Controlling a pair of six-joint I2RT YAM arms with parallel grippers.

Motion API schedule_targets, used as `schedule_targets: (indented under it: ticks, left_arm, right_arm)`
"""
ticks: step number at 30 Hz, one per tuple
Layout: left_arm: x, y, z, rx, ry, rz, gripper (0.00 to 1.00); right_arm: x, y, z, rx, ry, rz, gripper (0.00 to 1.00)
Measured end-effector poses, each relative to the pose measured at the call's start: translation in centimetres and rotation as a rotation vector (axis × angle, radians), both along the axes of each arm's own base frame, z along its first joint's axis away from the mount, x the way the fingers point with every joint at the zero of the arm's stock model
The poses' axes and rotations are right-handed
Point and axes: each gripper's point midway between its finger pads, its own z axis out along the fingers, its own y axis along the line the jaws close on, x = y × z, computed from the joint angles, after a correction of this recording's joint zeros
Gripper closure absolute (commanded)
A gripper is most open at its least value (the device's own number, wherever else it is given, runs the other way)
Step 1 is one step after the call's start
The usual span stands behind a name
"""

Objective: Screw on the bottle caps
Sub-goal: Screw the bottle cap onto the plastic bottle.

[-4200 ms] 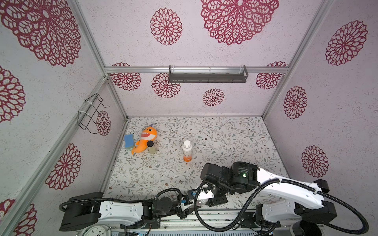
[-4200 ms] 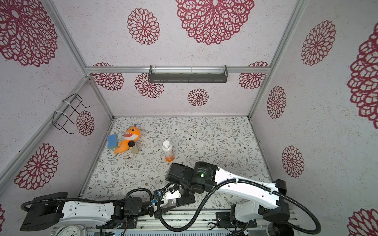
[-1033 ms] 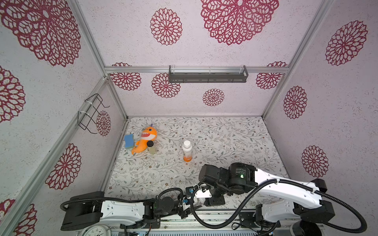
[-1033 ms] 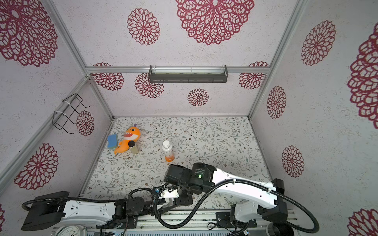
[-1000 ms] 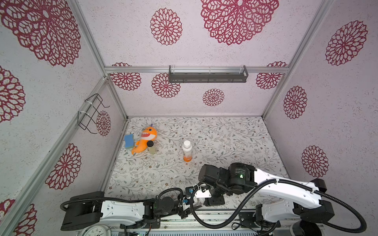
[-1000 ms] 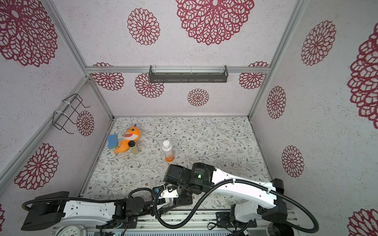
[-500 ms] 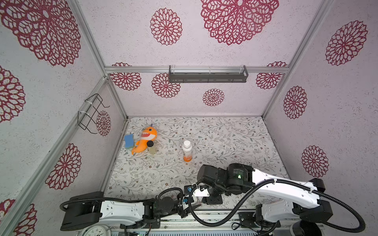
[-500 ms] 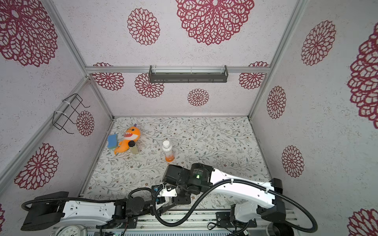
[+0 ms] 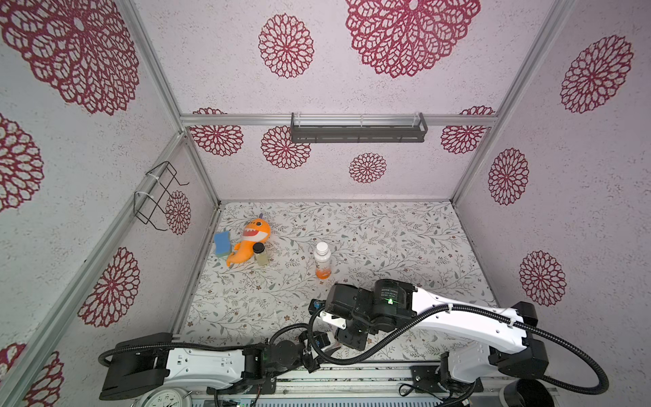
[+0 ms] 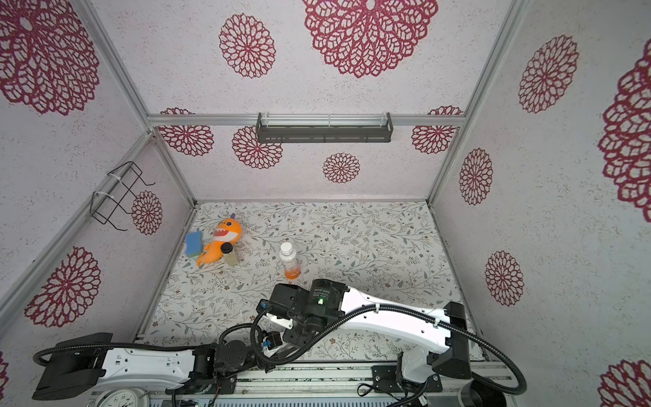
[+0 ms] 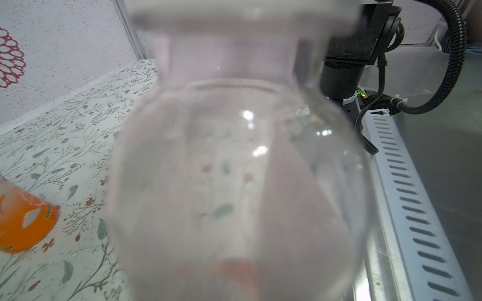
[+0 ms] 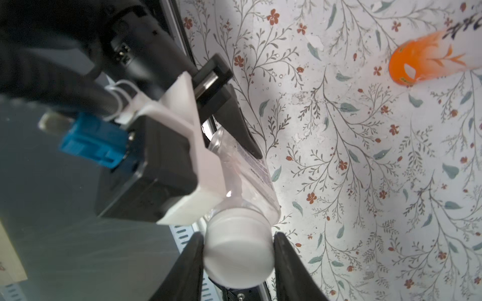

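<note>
My left fingers [image 12: 236,125] are clamped on the body of a clear bottle [image 12: 245,177]. One black finger presses flat along its printed label, and the opposite finger is hidden behind my wrist camera mount. From my left wrist the bottle fills nearly the whole view, blurred and see-through.

A white cap [image 12: 238,250] sits on the neck of that bottle. My right fingers [image 12: 289,265] are closed around the cap, one finger touching each side of it. I hold bottle and cap at the near edge of the desk [image 9: 387,239], where the floral cover meets the metal rail. In both top views my right arm covers them.

The second bottle [image 9: 323,264], with an orange base and an orange-and-white label, stands upright near the middle of the desk, well apart from my fingers. A second cap [image 9: 321,247], also white, is on its neck; I cannot tell how tightly it sits.

Toward the far left corner lies an orange shark plush [image 9: 252,234]. A blue sponge [image 9: 222,243] is just beside it on the wall side, and a small black-lidded jar [image 9: 260,253] stands just beside its body.
</note>
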Motion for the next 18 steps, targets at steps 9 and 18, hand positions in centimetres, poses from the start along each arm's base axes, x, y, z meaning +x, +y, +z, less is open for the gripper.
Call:
schedule_targets:
  ticks: [9,18]
  left_arm:
    - [0.7,0.2,0.4,-0.012,-0.016,0.042,0.60]
    - [0.1,-0.8,1.7,-0.063,-0.013,-0.001,0.60]
  right_arm:
    - [1.0,0.5,0.6,0.057,0.032,-0.276,0.48]
    - [1.1,-0.9,6.5,0.253,-0.080,-0.146,0.35]
